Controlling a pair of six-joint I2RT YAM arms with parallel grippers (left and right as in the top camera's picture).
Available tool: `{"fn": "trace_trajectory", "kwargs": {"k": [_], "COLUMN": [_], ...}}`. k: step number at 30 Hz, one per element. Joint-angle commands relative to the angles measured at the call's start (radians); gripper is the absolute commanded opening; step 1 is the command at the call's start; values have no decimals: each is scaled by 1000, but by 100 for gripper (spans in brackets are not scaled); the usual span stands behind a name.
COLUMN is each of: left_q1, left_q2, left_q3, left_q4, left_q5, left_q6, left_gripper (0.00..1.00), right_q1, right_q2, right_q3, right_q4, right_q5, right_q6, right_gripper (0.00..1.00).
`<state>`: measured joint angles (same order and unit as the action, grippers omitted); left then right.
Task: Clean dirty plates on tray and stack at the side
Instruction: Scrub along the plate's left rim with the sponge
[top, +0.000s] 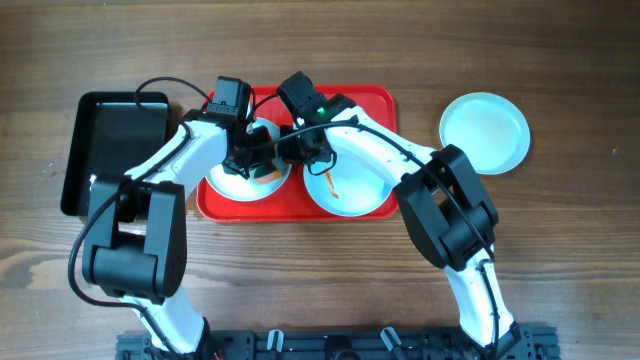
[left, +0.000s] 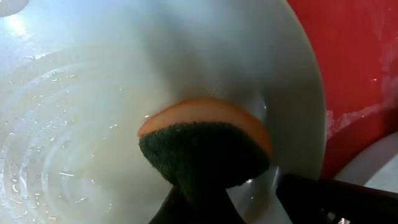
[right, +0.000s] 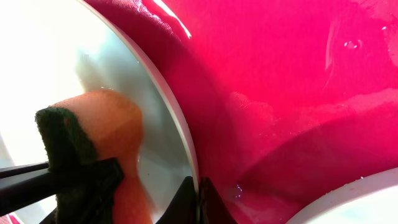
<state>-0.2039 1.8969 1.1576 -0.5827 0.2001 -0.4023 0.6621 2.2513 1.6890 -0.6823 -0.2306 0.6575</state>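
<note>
Two plates lie on the red tray (top: 375, 100). The left plate (top: 232, 185) is wet, and the right plate (top: 360, 190) has orange smears. A third plate (top: 485, 130) lies on the table to the right of the tray. My left gripper (top: 257, 160) is shut on an orange sponge with a dark green scrub side (left: 205, 149) and presses it onto the left plate (left: 124, 93). My right gripper (right: 198, 202) is shut on that plate's rim (right: 180, 130), right beside the sponge (right: 99, 137).
A black rectangular bin (top: 110, 150) stands left of the tray. The tray floor (right: 286, 87) is wet. The rim of the right plate (right: 360, 199) lies close to my right gripper. My right arm crosses over the tray's middle.
</note>
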Motion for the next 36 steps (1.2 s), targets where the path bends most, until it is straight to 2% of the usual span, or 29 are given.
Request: {"fn": "trace_trajectory", "kwargs": {"k": [1, 9, 12, 19, 23, 29, 34, 36], "left_q1": [5, 6, 6, 6, 5, 5, 5, 5], "left_q2": [19, 18, 18, 16, -18, -116, -114, -114], "left_q3": [-14, -14, -14, 9, 87, 107, 80, 39], "left_q4": [-47, -209, -210, -210, -295, -281, -176, -95], "left_q5": [-141, -538, -630, -732, -698, -426, -178, -159], "left_q6": [2, 2, 2, -23, -63, -63, -63, -81], "left_gripper": [4, 4, 4, 4, 4, 4, 4, 4], "right_q1": [-4, -4, -4, -5, -5, -5, -4, -5], "right_q2": [-9, -9, -9, -9, -9, -9, -9, -9], "right_q3": [-8, -8, -8, -8, -8, -8, -8, -8], "right_q4": [3, 1, 1, 1, 6, 6, 8, 8], "right_q5": [23, 23, 23, 23, 23, 23, 22, 19], "right_q6": [-3, -3, -3, -3, -3, -3, -1, -2], "right_gripper": [4, 4, 4, 4, 4, 4, 4, 4]}}
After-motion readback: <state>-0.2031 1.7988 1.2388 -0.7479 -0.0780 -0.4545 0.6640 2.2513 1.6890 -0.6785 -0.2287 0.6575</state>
